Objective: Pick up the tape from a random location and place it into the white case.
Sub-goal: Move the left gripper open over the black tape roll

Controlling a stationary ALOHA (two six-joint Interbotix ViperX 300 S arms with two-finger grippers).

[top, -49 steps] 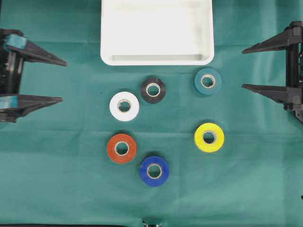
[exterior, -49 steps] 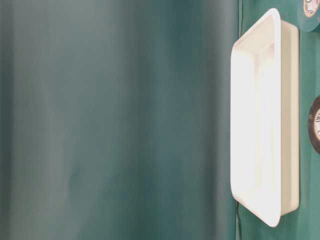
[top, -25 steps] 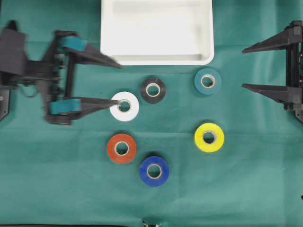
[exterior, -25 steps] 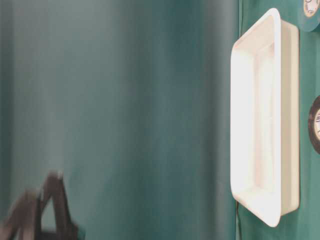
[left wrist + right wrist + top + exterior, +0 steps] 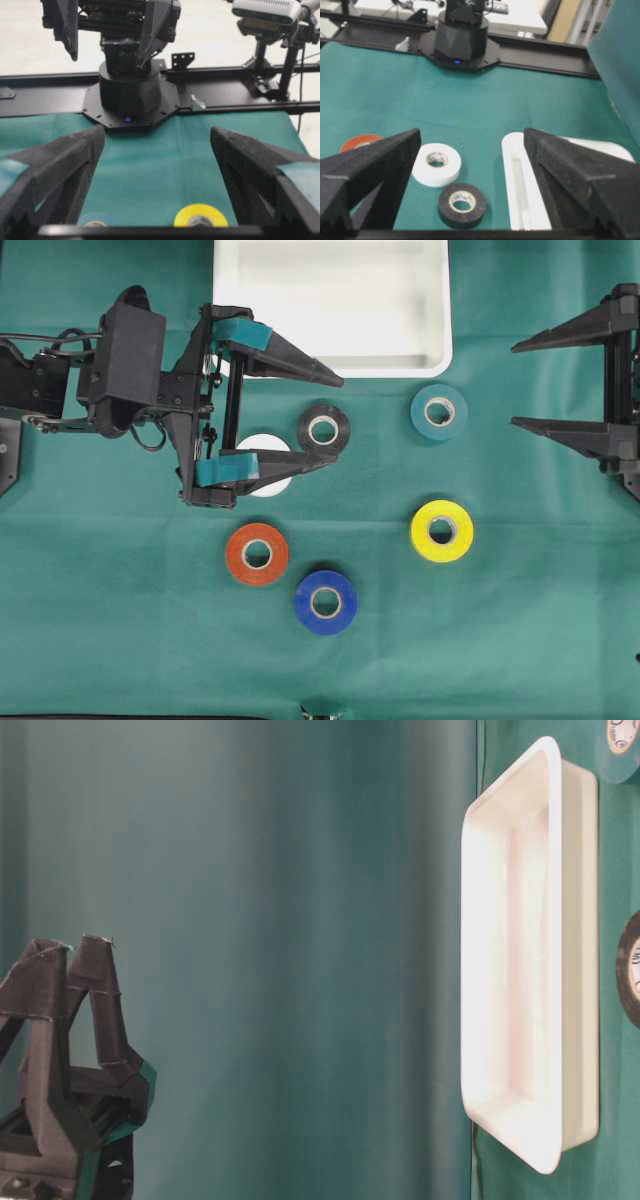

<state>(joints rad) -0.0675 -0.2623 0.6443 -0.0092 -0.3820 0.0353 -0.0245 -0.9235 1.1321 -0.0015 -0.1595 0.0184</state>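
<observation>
The left gripper (image 5: 325, 416) is spread wide over the black tape (image 5: 323, 429), just below the case (image 5: 331, 365) rim — white tape (image 5: 272, 483) partly hidden under one finger. The roll looks light, stiff and smooth-sided; a pinch across its outer wall is judged best. The right gripper (image 5: 520, 383) is parked open, well right of the case.

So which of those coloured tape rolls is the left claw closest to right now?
The black tape roll: it lies between the open fingers of the left gripper. The white roll sits partly hidden under one finger; the others lie clear.
</observation>
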